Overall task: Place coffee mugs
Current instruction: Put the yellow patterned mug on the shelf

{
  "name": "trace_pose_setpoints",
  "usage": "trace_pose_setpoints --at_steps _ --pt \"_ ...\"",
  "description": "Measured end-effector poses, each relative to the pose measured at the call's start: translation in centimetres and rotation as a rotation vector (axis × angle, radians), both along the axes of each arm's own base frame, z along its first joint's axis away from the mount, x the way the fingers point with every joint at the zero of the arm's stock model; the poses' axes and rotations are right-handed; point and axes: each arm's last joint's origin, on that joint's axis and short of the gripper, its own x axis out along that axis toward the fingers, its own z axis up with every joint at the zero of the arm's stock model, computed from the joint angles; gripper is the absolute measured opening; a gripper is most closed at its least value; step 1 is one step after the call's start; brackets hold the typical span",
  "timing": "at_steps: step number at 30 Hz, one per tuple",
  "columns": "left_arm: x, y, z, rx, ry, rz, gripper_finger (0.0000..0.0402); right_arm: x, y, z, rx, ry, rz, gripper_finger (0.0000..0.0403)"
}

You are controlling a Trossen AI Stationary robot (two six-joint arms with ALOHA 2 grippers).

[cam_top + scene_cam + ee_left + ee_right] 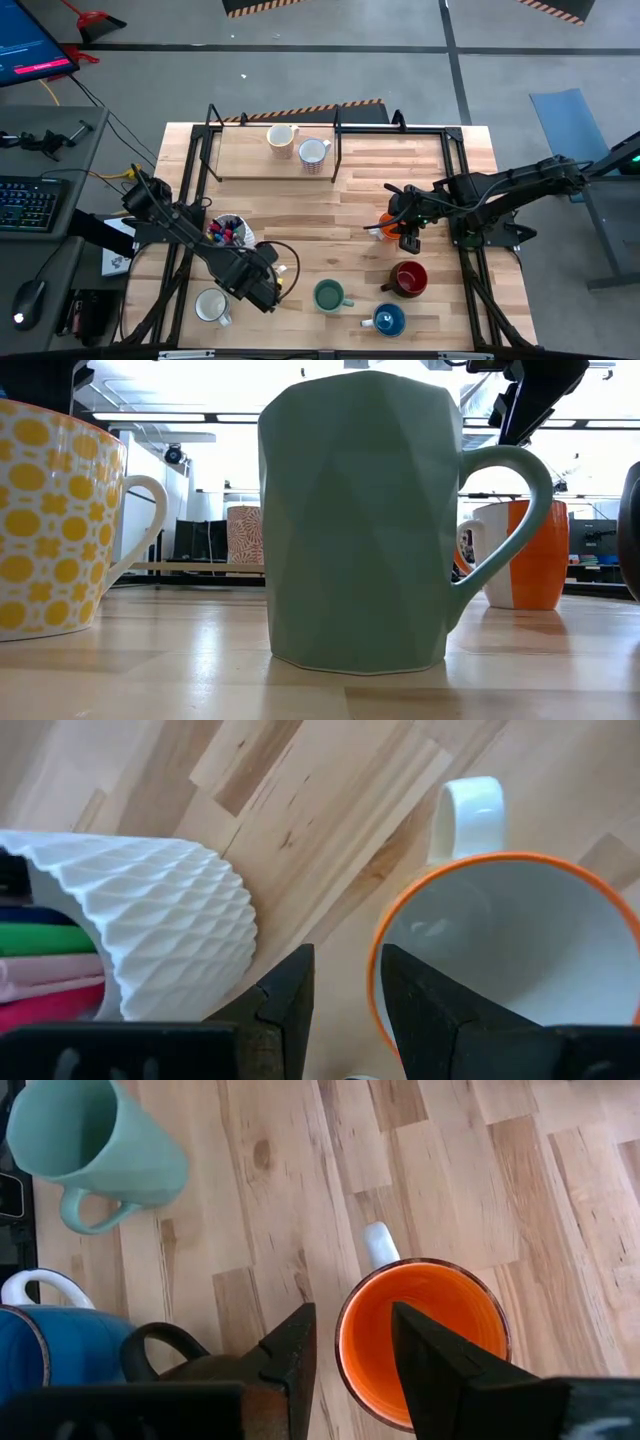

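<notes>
Table (370, 180): pale butcher-block wood in glued strips, with a thin black metal frame (336, 150) along its edges and around a bay at the far side.

Right gripper (352, 1312): pointing down over the glossy orange ceramic mug with a white handle (440, 1310), right of centre. Jaws narrowly parted and above the rim. Both dark fingers are still above the mug, so nothing is clamped.

Left gripper (347, 952): near the front left, same posture on the white-glazed mug with a thin orange rim and white loop handle (520, 940). The inner finger is close against the rim and the outer finger stands clear. Jaws are parted, not gripping.

Just beside that mug is the white pen holder (170, 910), round, with a ribbed diamond-textured wall. Green and pink markers (40, 955) are inside. It crowds the left gripper's outer side.

Other mugs:
- The pale green faceted matte mug (330, 295) stands upright at front centre.
- The glossy blue mug (388, 320) is right of the green one.
- The dark red mug (408, 278) is just behind the blue, near the right gripper.
- The plain white mug (210, 305) is at the front left corner, beside the left arm.
- The cream mug (282, 140) and the white patterned mug (313, 152) stand close together in the far bay.
- Low view: a white mug with yellow dots (40, 520) is near the green one. Cannot tell whether it is the one under the left gripper.
</notes>
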Motion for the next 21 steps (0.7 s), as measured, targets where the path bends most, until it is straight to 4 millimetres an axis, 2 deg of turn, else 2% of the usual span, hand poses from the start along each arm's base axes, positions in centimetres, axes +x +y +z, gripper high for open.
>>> trace_pose_setpoints --at_steps 8,21 --pt "0.3 0.2 0.0 -0.004 0.021 -0.077 0.0108 0.0 0.0 0.0 0.001 -0.002 -0.001 0.011" --pt "2.0 0.5 -0.7 -0.062 0.012 -0.219 0.0108 0.2 0.0 0.1 0.017 -0.027 -0.025 0.011"
